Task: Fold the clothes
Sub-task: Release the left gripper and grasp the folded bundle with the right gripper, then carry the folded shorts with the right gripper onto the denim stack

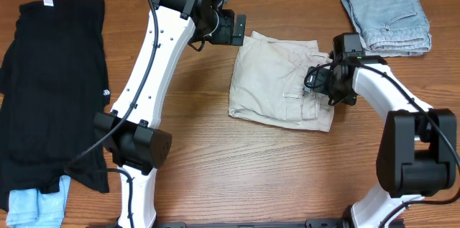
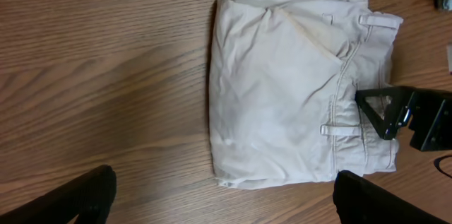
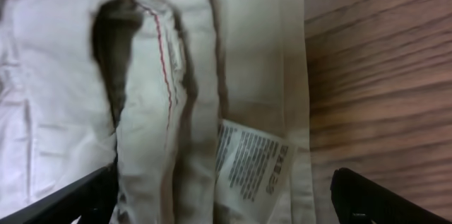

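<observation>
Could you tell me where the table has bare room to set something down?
The widest bare wood lies in front of the khaki shorts, between the left arm and the right arm. A smaller strip separates the shorts from the folded denim. The black T-shirt crowds the left side; the right arm crowds the shorts' right edge.

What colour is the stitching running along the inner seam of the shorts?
Red stitching on the beige khaki shorts, clearest in the right wrist view.
</observation>
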